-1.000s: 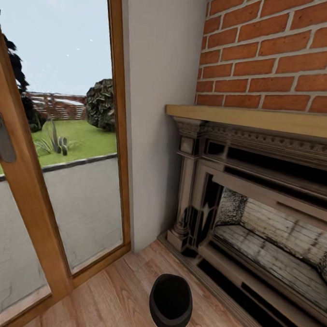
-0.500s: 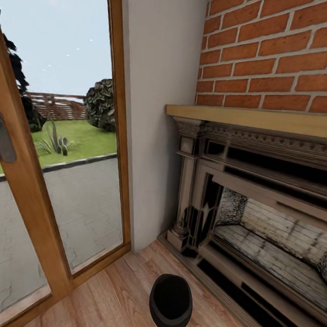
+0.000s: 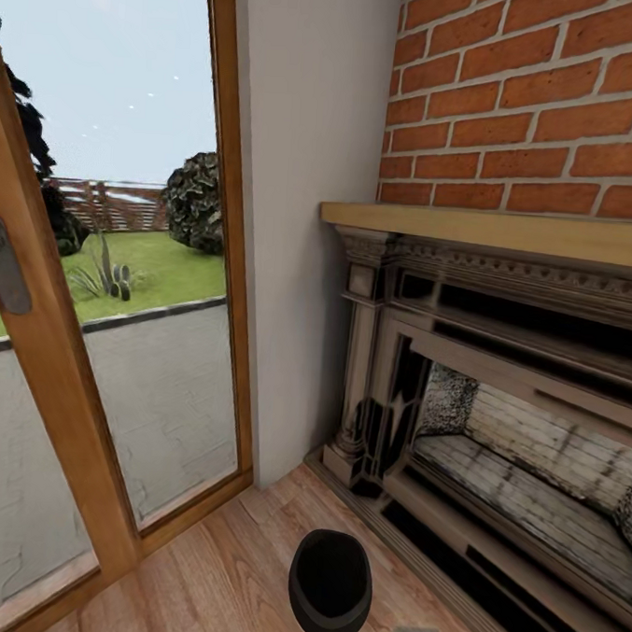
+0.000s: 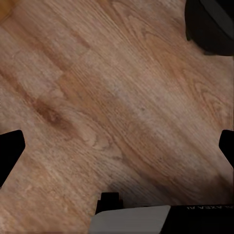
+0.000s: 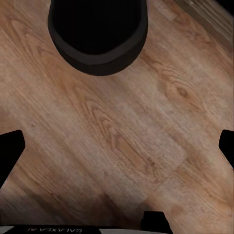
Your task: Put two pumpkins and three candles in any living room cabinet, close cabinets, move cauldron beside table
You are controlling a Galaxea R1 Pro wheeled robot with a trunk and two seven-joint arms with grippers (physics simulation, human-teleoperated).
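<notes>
I am looking past the glass door (image 3: 118,341) on the left to the cauldron (image 3: 329,585) sitting on the floor near the fireplace (image 3: 497,411) at right; both my pincers are spread wide and empty, and no desk beside it, so that step is looking undone
</notes>
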